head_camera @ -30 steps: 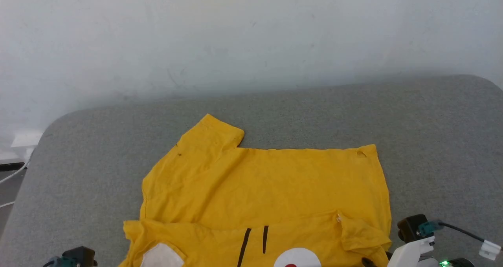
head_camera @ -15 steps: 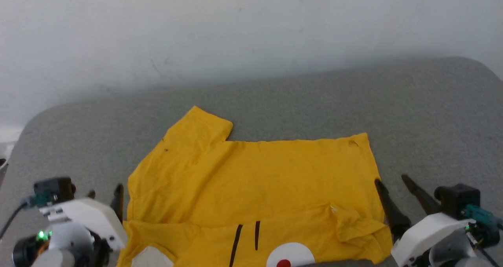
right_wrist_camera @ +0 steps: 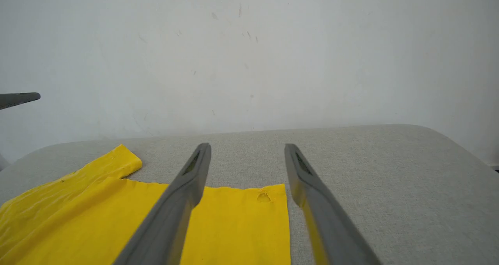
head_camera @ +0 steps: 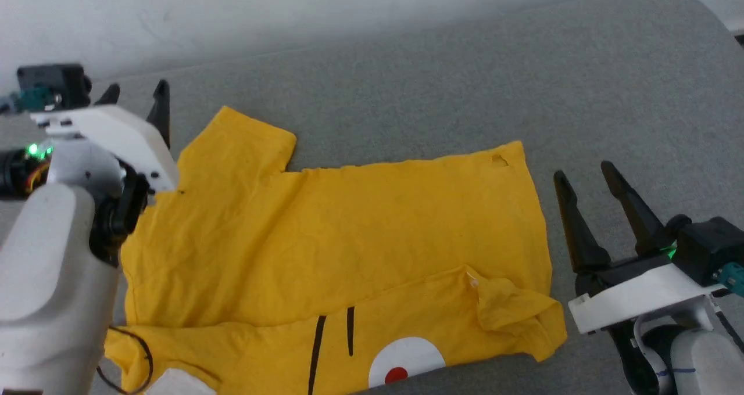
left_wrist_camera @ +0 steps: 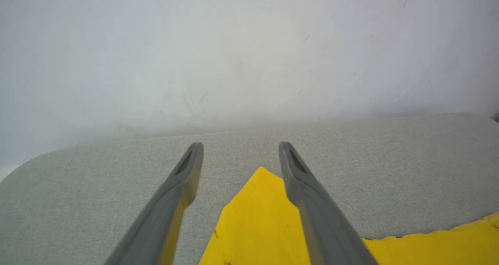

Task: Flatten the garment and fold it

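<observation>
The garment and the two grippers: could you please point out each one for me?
garment [head_camera: 349,238], head view, plain yellow middle of the cloth.
left gripper [head_camera: 137,88], head view, midway between its fingertips.
right gripper [head_camera: 583,169], head view, midway between its fingertips.

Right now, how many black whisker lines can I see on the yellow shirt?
2. A slanted line and an upright line lie side by side on the garment, left of the white circle. More may be hidden under folds.

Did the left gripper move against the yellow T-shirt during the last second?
Yes. Against the garment, the left gripper went forward, from the near left corner up to beside the far sleeve.
</observation>
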### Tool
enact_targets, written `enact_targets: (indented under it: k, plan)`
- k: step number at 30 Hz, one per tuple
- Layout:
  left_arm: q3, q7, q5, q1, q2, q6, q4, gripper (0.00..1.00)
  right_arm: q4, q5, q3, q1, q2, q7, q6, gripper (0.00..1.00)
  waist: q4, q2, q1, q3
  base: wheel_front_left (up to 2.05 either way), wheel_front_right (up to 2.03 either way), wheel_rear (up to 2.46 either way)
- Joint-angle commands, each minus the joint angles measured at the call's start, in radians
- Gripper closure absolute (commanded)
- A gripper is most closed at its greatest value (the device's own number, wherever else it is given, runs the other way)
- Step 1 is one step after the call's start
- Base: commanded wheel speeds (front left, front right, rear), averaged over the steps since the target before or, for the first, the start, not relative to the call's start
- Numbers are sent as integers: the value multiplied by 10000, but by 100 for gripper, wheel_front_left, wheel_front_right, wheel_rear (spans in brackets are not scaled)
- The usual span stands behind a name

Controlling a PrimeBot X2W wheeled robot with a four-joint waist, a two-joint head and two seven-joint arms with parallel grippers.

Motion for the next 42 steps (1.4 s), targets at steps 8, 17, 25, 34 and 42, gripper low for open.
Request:
enact_targets:
  k: [8,17,25,34,42]
  plan:
    - [-995,1422,198,-2815,-441,-917,2465,0,-88,-19,373,-713,190,-288,-9,0,-1314,0,-3,1696,0,0,0]
    - [-1633,2887,225,-3793,-619,-1363,4692,0,223,119,713,-1047,259,-493,-9,0,-1801,0,-3,2151,0,0,0]
    - [-2514,5169,539,-3815,-390,-1614,6239,16,536,183,750,-1093,226,-572,-9,0,-1938,0,-3,2156,0,0,0]
    - [-2786,6705,312,-3472,-219,-1854,6421,100,575,318,677,-1070,102,-407,-9,0,-1694,0,-3,1907,0,0,0]
    - [-2652,5335,311,-3480,-398,-1707,5554,100,938,733,693,-1764,-415,157,-9,0,-1108,0,-3,1467,0,0,0]
